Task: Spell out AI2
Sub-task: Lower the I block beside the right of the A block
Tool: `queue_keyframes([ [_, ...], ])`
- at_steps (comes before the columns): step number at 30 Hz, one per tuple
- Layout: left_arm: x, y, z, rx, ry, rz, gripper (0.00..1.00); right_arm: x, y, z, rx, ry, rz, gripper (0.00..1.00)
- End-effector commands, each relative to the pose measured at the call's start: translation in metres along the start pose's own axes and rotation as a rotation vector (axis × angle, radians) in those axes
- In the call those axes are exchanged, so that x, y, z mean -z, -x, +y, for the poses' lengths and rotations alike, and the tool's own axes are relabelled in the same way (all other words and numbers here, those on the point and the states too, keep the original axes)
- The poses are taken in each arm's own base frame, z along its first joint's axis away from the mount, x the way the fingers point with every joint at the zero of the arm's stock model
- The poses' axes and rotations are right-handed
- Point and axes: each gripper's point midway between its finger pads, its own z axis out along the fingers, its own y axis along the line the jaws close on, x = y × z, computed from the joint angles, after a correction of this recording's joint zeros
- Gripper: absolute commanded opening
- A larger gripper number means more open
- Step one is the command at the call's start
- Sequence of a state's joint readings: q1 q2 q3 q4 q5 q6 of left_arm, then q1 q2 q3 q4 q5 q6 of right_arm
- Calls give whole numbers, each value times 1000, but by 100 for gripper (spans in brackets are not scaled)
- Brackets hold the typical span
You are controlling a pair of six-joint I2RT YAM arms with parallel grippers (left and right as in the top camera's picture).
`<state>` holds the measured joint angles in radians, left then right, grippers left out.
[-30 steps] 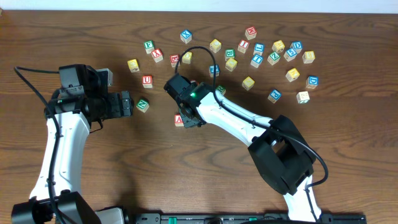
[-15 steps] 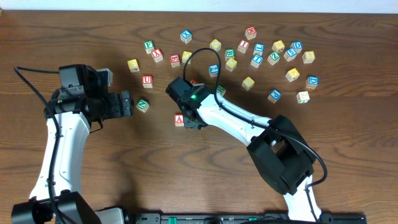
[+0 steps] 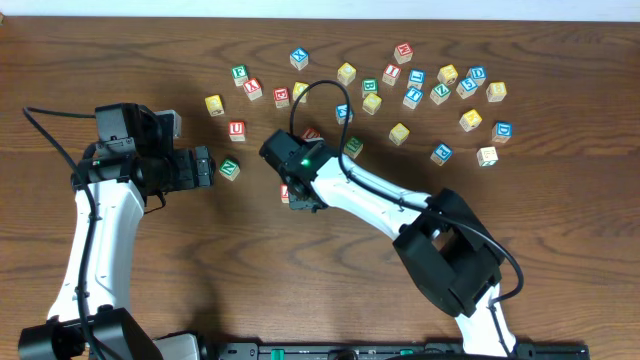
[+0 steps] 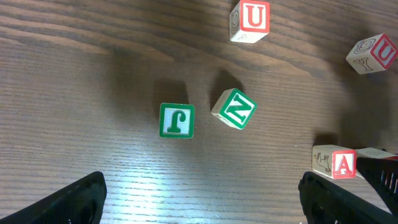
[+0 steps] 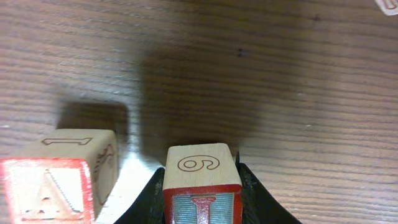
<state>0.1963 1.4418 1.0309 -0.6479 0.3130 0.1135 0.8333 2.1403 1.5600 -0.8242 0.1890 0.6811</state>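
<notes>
Dark wooden tabletop (image 3: pixel 560 230) lies under the right gripper (image 5: pixel 201 199), its jaws pinching the side faces of the I block (image 5: pixel 202 163) just beside the A block (image 5: pixel 59 180) (light, stiff wood, probably slick, best gripped across flat opposite faces), while the left gripper (image 4: pixel 208 199) hangs wide open and empty.

You can read a red U block (image 4: pixel 250 17), a green J block (image 4: pixel 176 120) and the red A cube (image 4: pixel 336 163). Your I cube (image 5: pixel 202 186) shows a red I, with an outlined 6 or 9 on top.
</notes>
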Motion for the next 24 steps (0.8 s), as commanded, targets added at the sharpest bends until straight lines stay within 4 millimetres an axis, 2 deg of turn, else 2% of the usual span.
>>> queue_keyframes([
  [1, 8, 9, -3, -26, -9, -30, 97, 0, -2, -1, -16, -20, -15, 5],
  [24, 8, 9, -3, -26, -9, -30, 97, 1, 4, -6, -25, -51, -47, 7],
])
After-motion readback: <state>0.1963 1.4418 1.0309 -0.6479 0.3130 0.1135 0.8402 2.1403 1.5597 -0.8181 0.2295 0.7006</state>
